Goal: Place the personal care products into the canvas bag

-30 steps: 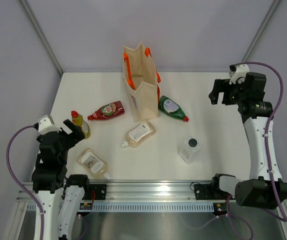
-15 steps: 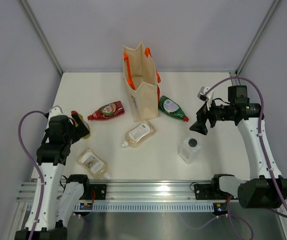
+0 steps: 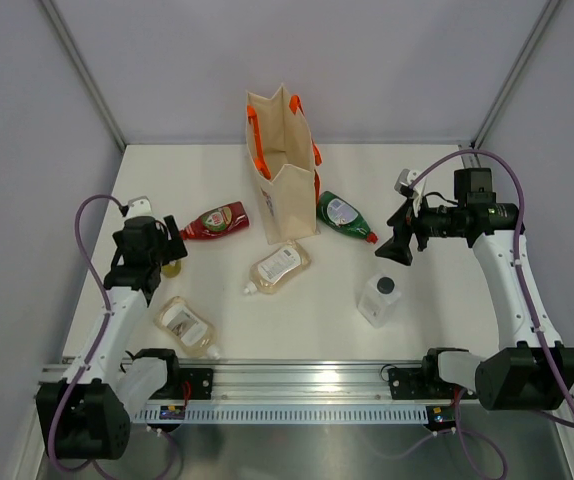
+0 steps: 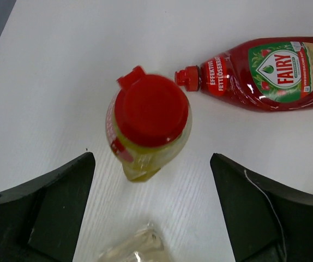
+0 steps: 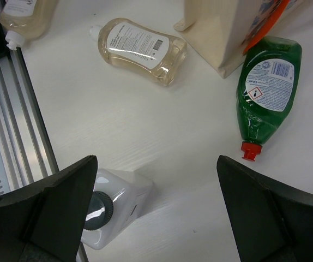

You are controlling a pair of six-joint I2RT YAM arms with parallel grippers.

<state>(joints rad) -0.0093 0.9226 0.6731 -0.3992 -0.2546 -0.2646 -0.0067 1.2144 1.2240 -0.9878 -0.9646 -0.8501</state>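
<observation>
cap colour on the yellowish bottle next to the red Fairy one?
Red cap on the olive-yellow bottle; clearest in left wrist view.

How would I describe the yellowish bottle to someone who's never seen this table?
Find the tall beige canvas bag at the back. Left of it lies a red bottle; by its cap stands the yellowish bottle, the only red-capped one standing upright.

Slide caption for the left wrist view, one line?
Open left claw straddling the red-capped yellow bottle, red Fairy bottle lying beside it on the white table.
</observation>
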